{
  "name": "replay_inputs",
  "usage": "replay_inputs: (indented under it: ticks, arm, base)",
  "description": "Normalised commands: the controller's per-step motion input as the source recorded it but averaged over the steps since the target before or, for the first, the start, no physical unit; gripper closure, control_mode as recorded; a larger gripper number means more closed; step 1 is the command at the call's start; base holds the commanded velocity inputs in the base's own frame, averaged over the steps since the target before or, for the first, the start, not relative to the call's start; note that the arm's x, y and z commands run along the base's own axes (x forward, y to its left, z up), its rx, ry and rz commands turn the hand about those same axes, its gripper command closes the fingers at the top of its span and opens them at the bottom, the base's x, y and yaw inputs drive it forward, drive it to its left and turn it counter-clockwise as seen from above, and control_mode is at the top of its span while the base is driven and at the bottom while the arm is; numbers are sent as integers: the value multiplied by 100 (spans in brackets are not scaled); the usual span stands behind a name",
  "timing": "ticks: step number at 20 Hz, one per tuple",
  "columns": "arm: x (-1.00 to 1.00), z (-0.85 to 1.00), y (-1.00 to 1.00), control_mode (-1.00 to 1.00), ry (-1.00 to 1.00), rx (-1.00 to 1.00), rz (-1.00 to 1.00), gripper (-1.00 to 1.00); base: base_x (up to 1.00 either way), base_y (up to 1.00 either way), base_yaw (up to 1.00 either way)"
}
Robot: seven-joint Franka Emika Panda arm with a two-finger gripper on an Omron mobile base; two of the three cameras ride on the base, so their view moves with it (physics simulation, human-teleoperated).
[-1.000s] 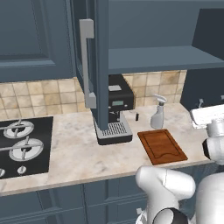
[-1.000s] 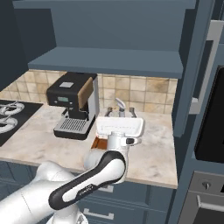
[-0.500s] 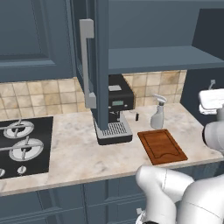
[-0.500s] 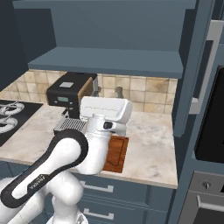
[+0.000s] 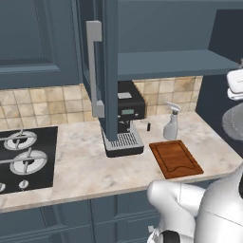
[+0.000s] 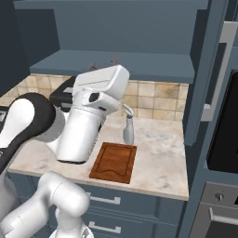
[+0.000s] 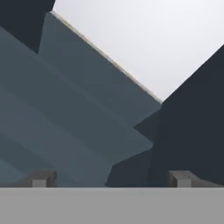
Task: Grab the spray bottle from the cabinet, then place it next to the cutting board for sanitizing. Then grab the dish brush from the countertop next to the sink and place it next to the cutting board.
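The spray bottle [image 5: 171, 125] [image 6: 128, 128] stands upright on the countertop [image 5: 85, 166] [image 6: 162, 153], just behind the far edge of the cutting board [image 5: 176, 158] [image 6: 114, 162]. The cabinet [image 5: 161, 64] [image 6: 114, 65] above is open, its door swung out with the bar handle [image 5: 94, 66] facing me. My gripper [image 7: 110, 179] [image 6: 103, 64] is raised well above the board, left of the bottle in the right base view. It points up toward the cabinet, open, with nothing between its fingertips [image 7: 39, 179]. The dish brush and the sink are out of view.
A black coffee machine [image 5: 126, 118] stands left of the board, behind the open door. A hob [image 5: 23, 159] lies at the counter's left end. A tall unit with an oven [image 6: 223, 135] closes off the right side. My arm's white body [image 6: 79, 135] hides the counter's left part.
My arm has swung up and leftward, away from the board, lifting the open hand toward the cabinet shelf. The spray bottle and cutting board have stayed where they were.
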Motion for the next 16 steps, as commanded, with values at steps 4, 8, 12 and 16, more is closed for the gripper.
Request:
replay_inputs:
  ticks: [4,8,12,16]
  arm:
    - [-73,96,1,-100,25,0,0,-100]
    - [-67,84,10,-100,25,0,0,-100]
    - [-58,51,45,-100,0,12,0,-100]
    - [-48,28,51,-100,0,26,0,-100]
  base:
    - [0,0,0]
    - [0,0,0]
    - [0,0,0]
    - [0,0,0]
